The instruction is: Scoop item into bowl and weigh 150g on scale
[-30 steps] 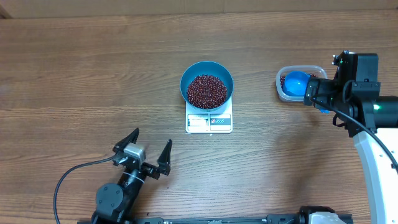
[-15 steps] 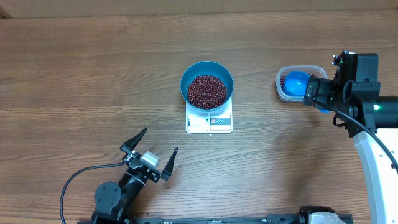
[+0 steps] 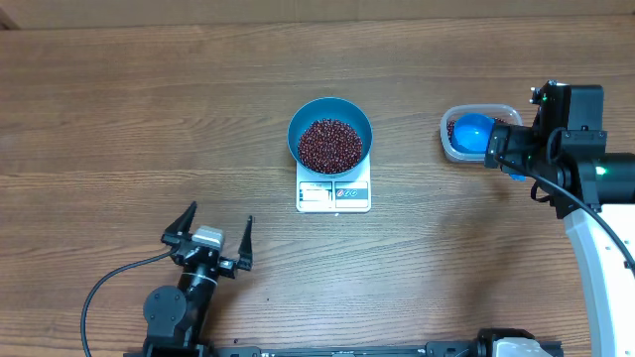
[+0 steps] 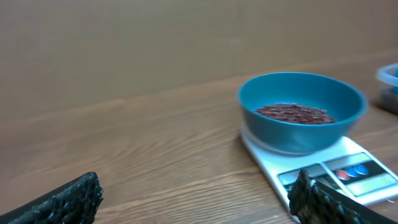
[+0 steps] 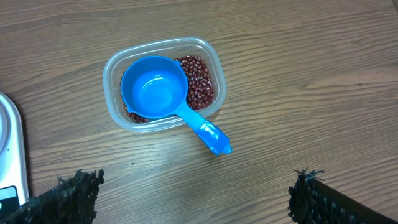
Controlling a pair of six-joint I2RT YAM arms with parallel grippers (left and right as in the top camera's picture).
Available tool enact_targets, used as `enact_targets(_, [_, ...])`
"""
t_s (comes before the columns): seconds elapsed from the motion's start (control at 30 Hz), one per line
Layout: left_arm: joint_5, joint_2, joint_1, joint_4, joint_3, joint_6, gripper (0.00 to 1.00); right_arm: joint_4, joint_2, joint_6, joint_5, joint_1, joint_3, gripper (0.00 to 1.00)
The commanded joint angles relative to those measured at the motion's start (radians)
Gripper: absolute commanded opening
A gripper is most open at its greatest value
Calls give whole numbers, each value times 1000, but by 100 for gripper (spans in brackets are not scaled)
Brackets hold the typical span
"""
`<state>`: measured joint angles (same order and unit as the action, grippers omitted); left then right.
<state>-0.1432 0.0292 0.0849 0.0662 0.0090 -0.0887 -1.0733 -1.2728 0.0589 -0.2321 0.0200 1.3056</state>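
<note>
The teal-blue bowl (image 3: 330, 119) stands on the small white scale (image 3: 333, 195) at the table's middle, with a heap of dark red-brown beans (image 3: 330, 145) in it. My left gripper (image 3: 219, 213) is open and empty over bare wood, in front of and left of the scale. In the left wrist view the bowl (image 4: 301, 127) and scale (image 4: 348, 171) lie ahead to the right of the gripper (image 4: 196, 190). My right gripper (image 5: 193, 186) is open and empty, hovering short of the clear tub (image 5: 155, 45), where the blue scoop (image 5: 154, 88) rests on more beans (image 5: 200, 81).
The tub (image 3: 501, 109) sits at the right of the table, right of the bowl, and the scoop's handle (image 5: 208, 134) sticks out over its rim toward my right gripper. The scale's edge (image 5: 9, 149) shows at the left of the right wrist view.
My left gripper has swung round and shifted left, away from the scale, staying open. The right arm, bowl, scale and tub have not moved.
</note>
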Motion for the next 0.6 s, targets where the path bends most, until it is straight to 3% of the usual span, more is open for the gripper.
enact_targets(0.0, [58, 3, -31, 10, -6, 26, 100, 5, 0, -11, 6, 2, 24, 100])
enact_targets(0.57, [43, -27, -33, 5, -6, 21, 100, 5, 0, -12, 6, 2, 24, 100])
